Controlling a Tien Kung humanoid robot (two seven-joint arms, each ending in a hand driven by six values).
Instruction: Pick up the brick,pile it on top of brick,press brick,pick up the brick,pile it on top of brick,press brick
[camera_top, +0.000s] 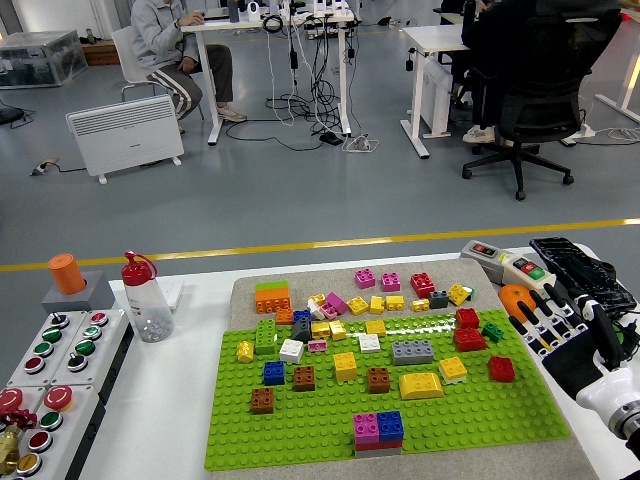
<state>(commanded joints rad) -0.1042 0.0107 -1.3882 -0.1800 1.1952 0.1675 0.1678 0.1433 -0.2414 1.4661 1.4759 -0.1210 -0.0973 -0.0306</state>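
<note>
Green baseplate (330, 425), scattered bricks (378, 345)

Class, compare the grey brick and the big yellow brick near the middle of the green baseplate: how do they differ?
The grey brick is grey, the yellow brick yellow. The grey brick sits farther back, the yellow brick nearer the front edge. The grey brick shows studs across its top; the yellow brick's top looks partly smooth. Both rest on the green baseplate.

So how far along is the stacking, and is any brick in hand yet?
One stack already stands at the baseplate's near edge: pink and blue bricks sit on a grey and red base. Nothing is in hand: the right hand hovers open off the plate's right edge, near the red brick. Picking, piling and pressing look done. The left hand is not in view.
</note>
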